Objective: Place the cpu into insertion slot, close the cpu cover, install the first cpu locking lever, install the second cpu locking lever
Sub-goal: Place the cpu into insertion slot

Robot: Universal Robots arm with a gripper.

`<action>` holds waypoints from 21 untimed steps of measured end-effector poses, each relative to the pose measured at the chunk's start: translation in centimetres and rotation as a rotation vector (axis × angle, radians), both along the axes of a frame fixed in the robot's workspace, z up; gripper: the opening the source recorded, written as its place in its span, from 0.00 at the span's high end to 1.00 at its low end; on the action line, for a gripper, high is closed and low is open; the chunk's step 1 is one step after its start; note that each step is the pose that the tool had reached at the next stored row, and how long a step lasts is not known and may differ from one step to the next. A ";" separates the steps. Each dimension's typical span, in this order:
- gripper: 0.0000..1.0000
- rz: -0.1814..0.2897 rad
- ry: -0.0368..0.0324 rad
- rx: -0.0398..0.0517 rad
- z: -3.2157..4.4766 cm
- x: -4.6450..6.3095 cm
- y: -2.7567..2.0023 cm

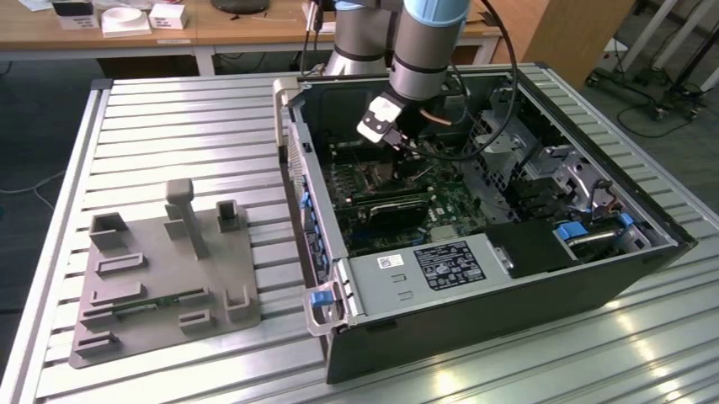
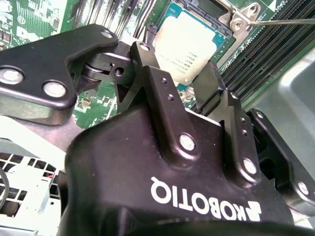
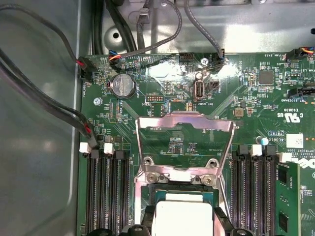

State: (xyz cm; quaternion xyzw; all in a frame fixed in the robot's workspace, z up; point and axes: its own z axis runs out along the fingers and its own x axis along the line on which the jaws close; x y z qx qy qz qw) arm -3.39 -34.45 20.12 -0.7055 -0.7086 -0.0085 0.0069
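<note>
The cpu [image 3: 182,216] is a silvery square chip sitting between the two black fingertips of my gripper [image 3: 182,227], which is shut on it. It hangs just above the insertion slot [image 3: 176,189], the dark socket on the green board. The second wrist view shows the cpu [image 2: 187,44] between the fingers [image 2: 147,69], over the insertion slot [image 2: 206,9]. The cpu cover [image 3: 184,129] is swung up and open behind the socket. A thin metal locking lever [image 2: 283,21] runs beside the socket's hinge. In the exterior view my gripper [image 1: 388,135] is inside the open computer case [image 1: 483,324].
Black memory slots [image 3: 108,191] flank the socket on both sides. A coin battery [image 3: 122,86] and dark cables [image 3: 44,98] lie near the board's edge. In the case, a grey power supply [image 1: 433,269] sits toward the front. A grey fixture plate [image 1: 157,278] lies on the slatted table at the exterior view's left.
</note>
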 end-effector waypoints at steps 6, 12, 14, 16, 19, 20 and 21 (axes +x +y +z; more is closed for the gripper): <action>0.46 0.000 0.0001 -0.0001 -0.11 0.0 0.00; 0.46 0.000 0.0001 -0.0002 -0.33 0.0 0.00; 0.46 0.000 0.0001 0.0000 -0.37 0.0 0.05; 0.46 -0.001 0.0000 0.0000 -0.39 -0.1 0.10; 0.46 -0.002 0.0002 -0.0003 -0.39 -0.1 0.10; 0.46 -0.002 0.0002 -0.0003 -0.40 -0.1 0.10; 0.46 -0.003 0.0001 0.0000 -0.43 -0.1 0.11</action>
